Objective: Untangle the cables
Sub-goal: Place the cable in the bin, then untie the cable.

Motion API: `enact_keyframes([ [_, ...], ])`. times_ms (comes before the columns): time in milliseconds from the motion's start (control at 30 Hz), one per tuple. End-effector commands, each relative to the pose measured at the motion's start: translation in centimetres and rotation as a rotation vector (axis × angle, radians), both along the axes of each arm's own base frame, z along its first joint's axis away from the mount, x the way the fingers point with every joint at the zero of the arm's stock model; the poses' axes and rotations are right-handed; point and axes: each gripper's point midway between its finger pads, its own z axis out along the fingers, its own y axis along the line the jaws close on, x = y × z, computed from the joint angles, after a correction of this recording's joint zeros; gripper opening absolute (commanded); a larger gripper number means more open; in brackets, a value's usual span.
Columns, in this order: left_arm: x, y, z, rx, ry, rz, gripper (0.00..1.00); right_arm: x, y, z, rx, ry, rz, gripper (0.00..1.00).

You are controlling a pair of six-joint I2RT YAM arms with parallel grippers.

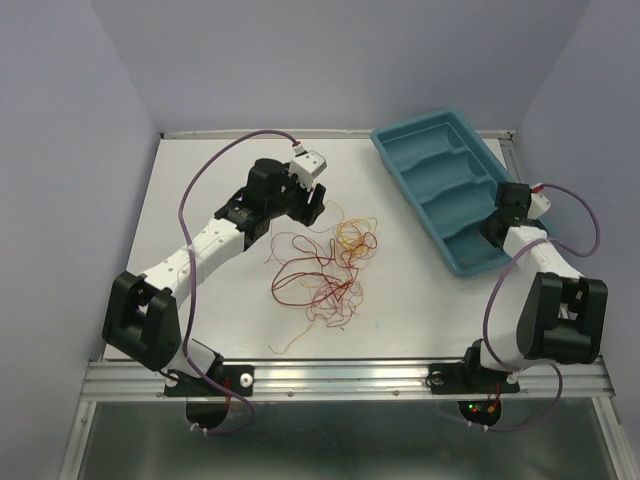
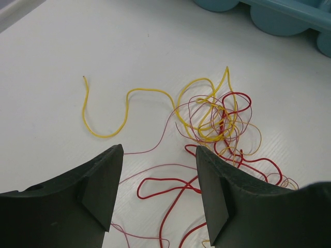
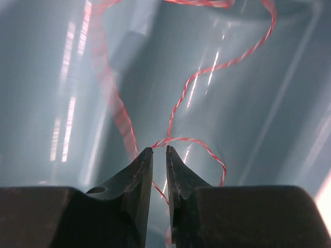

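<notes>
The cables (image 1: 325, 265) lie as a loose tangle of thin red, orange and yellow strands on the white table. In the left wrist view a yellow strand (image 2: 106, 132) trails left from the knot (image 2: 220, 116), and a red loop (image 2: 165, 181) lies between my fingers. My left gripper (image 2: 159, 155) hovers open at the tangle's far edge (image 1: 318, 205), holding nothing. My right gripper (image 1: 497, 225) is down inside the teal tray (image 1: 440, 120). Its jaws (image 3: 159, 150) stand a narrow gap apart, with a red-and-white twisted strand (image 3: 196, 77) running through that gap.
The teal tray has several compartments and stands at the back right, its inner wall (image 3: 258, 129) filling the right wrist view. Its rounded underside (image 2: 284, 15) shows at the top of the left wrist view. Purple cables run along both arms.
</notes>
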Motion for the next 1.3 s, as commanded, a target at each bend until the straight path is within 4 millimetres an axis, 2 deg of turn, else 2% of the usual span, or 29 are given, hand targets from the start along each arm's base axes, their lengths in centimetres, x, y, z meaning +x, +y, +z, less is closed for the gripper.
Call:
enact_keyframes([
  [0,0.1,-0.5,1.8,-0.026,-0.061,-0.018,0.69,0.2,0.0,-3.1,0.014,0.039,-0.037,0.22],
  [100,0.0,-0.6,1.8,-0.027,-0.059,-0.024,0.69,0.0,0.1,-5.7,0.015,0.11,-0.052,0.21],
  [200,-0.1,-0.7,1.7,-0.025,-0.059,-0.029,0.69,0.0,0.0,-6.1,0.015,0.118,-0.07,0.2],
  [300,0.0,-0.6,1.8,-0.025,-0.06,-0.023,0.69,0.3,-0.7,-3.2,-0.033,0.051,-0.08,0.27],
  [333,0.0,-0.5,1.9,-0.023,-0.064,-0.018,0.69,0.3,-0.9,-1.0,-0.057,0.004,-0.081,0.33],
  [400,0.0,-0.5,1.9,-0.021,-0.067,-0.016,0.69,-0.2,-1.9,1.4,-0.109,-0.032,-0.119,0.39],
  [467,0.1,-0.3,2.0,-0.018,-0.071,-0.008,0.69,-0.8,-2.5,4.7,-0.148,-0.077,-0.139,0.58],
  [500,0.1,-0.4,2.1,-0.019,-0.073,-0.006,0.69,-1.1,-2.9,5.9,-0.172,-0.093,-0.156,0.71],
  [567,0.1,-0.3,2.1,-0.019,-0.073,-0.005,0.69,-1.5,-3.1,7.5,-0.189,-0.12,-0.162,0.82],
  [600,0.2,-0.3,2.0,-0.018,-0.072,-0.005,0.69,-1.7,-3.0,8.9,-0.19,-0.154,-0.162,0.83],
  [700,0.4,-0.3,1.7,-0.013,-0.068,0.001,0.69,-1.8,-2.5,10.6,-0.179,-0.203,-0.142,0.85],
  [867,0.4,-0.1,1.8,-0.005,-0.074,0.008,0.69,-1.2,-1.2,12.5,-0.137,-0.259,-0.072,0.91],
  [933,0.3,-0.1,2.0,0.0,-0.085,0.0,0.7,-1.0,-0.2,13.3,-0.106,-0.291,-0.022,0.93],
  [1067,-0.2,-0.1,1.7,0.027,-0.089,-0.039,0.72,0.6,4.2,15.1,-0.03,-0.375,0.213,0.96],
  [1100,-0.3,0.0,1.6,0.032,-0.089,-0.043,0.72,1.4,6.9,15.8,0.01,-0.416,0.329,0.97],
  [1133,-0.4,0.0,1.1,0.053,-0.089,-0.057,0.74,1.8,8.1,16.0,0.018,-0.423,0.384,0.97],
  [1167,-0.5,0.0,0.6,0.062,-0.083,-0.063,0.74,2.1,10.5,16.1,0.032,-0.427,0.458,0.97],
  [1233,-0.5,-0.2,-0.7,0.09,-0.07,-0.091,0.75,2.6,13.0,16.1,0.006,-0.422,0.54,0.98],
  [1267,-0.4,-0.5,-1.0,0.1,-0.066,-0.1,0.75,2.6,15.6,16.1,0.006,-0.423,0.612,0.98],
])
